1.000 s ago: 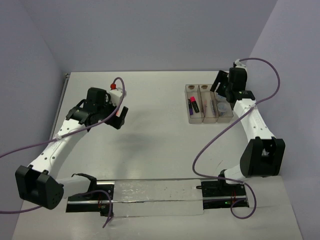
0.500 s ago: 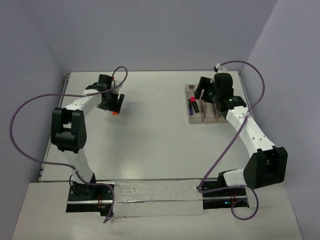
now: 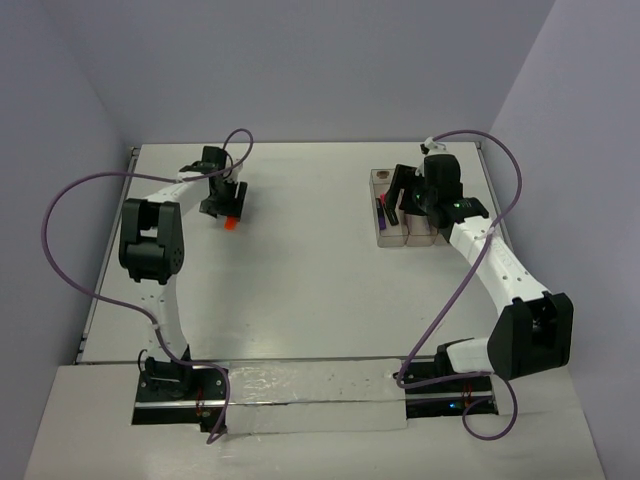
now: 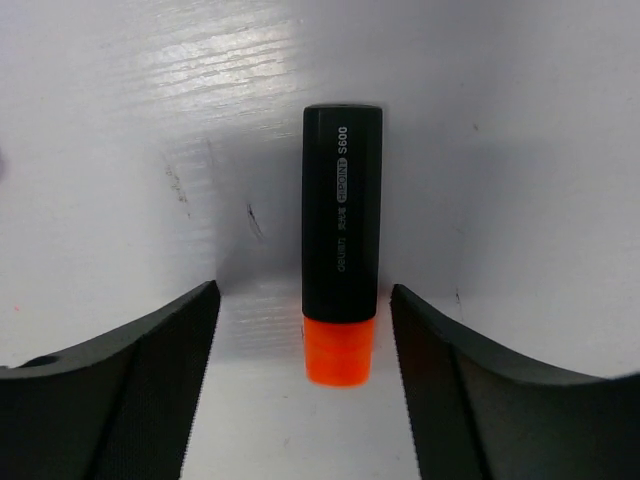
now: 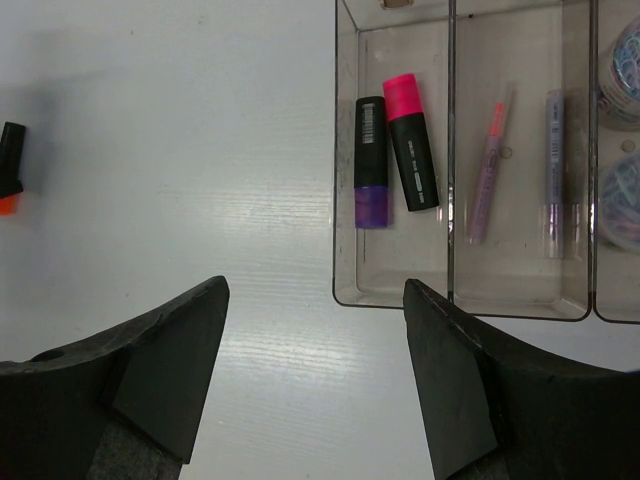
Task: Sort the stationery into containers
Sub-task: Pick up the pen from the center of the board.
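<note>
A: Any writing you can read?

B: Only in the left wrist view. The orange highlighter (image 4: 341, 240) has "S600" printed along its black barrel, and a small grey patch next to it reads something like "SPOINT". The finer print below that is too small to make out.

A: Where does it lie?

B: Flat on the table (image 5: 200, 150), far left, orange end towards the camera. The left hand (image 4: 302, 295) hangs right over it, released, 1 finger on each side with a gap to the barrel on both sides.

A: And the right hand?

B: The right hand (image 5: 316, 285) is spread too, with nothing between its fingers. It hovers over the left end of the 3 bins (image 5: 395, 265).

A: What does its camera show that the others do not?

B: What is in the bins. The left one holds a purple highlighter (image 5: 370, 160) and a pink highlighter (image 5: 410, 145) side by side. The purple one carries a white label I cannot read. The middle bin has 2 thin sticks (image 5: 488, 170), well apart. The right bin has 2 round bluish pots (image 5: 620, 195), cut off by the frame edge.

A: And the top view?

B: It shows both arms at once, the highlighter far left and the bins far right, but no lettering.
</note>
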Controlling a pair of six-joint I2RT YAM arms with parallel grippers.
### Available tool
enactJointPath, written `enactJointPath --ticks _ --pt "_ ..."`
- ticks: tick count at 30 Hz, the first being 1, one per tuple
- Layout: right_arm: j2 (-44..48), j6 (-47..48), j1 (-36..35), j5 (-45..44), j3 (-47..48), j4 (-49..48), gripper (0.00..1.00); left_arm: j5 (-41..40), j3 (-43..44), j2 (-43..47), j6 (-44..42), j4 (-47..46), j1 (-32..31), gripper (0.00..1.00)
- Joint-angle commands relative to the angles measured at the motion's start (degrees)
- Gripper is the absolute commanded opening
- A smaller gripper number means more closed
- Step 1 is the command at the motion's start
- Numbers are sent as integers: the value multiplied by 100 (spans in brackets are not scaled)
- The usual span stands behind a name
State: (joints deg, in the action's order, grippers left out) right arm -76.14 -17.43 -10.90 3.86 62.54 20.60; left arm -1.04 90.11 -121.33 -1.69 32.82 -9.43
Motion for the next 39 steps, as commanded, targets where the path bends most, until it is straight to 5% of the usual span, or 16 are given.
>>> enactJointPath --ticks 1,4,7,9,17,29,39 --pt "92 83 -27 61 22 -82 78 130 284 -218 116 8 -38 65" --pt "166 64 -35 78 -30 -109 78 137 167 -210 158 140 -32 48" --pt "244 45 -35 79 -51 -119 78 494 -4 -136 400 138 -32 11" --pt "285 27 -44 90 -75 -124 78 749 -29 -127 496 156 -32 0" --pt "468 26 -331 398 44 29 77 1637 -289 577 825 -73 -24 0" --pt "755 -819 -1351 1871 480 -773 75 2704 -934 3210 629 6 -32 0" --pt "-233 -2043 -2947 1359 1542 -2412 75 2918 -2283 5687 -194 -374 -112 0"
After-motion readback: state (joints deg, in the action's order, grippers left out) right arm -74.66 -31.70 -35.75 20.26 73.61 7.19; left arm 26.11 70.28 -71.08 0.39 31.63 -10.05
